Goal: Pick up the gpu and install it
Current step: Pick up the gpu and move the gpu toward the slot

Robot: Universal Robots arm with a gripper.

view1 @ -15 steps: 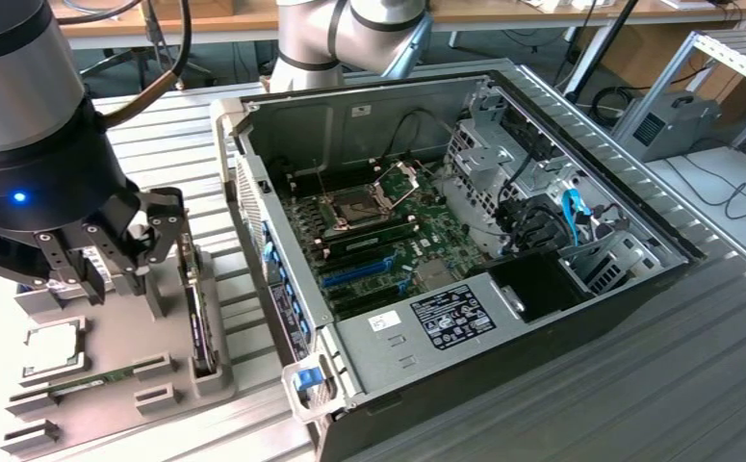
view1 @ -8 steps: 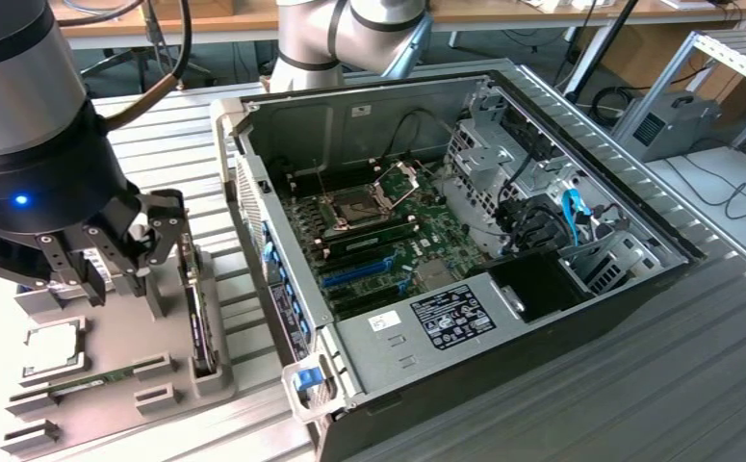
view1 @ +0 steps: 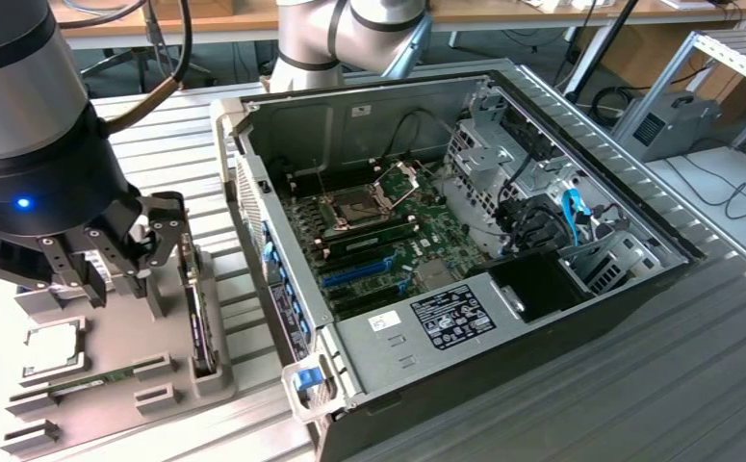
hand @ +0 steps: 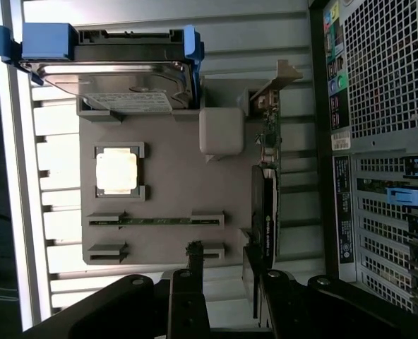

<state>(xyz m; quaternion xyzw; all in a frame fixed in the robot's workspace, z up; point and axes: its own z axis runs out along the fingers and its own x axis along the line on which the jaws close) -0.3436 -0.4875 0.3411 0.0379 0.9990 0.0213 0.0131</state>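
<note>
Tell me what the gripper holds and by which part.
Nothing is held. The gripper is open above the grey tray, with nothing between its fingers; the gpu stands on edge in the tray nearby.

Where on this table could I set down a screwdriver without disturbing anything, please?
The bare slatted table at the exterior view's right of the computer case is free. The exterior view's left is crowded: the open gripper hangs over the parts holder, where the gpu stands on edge beside the case.

Matt black gpu [hand: 259,212], silver metal bracket [hand: 282,73], matt grey plastic holder [hand: 170,176], ribbed bare-metal bench [view1: 681,385], shiny metal hard drive [hand: 110,79], blue plastic caddy [hand: 46,41]
</note>
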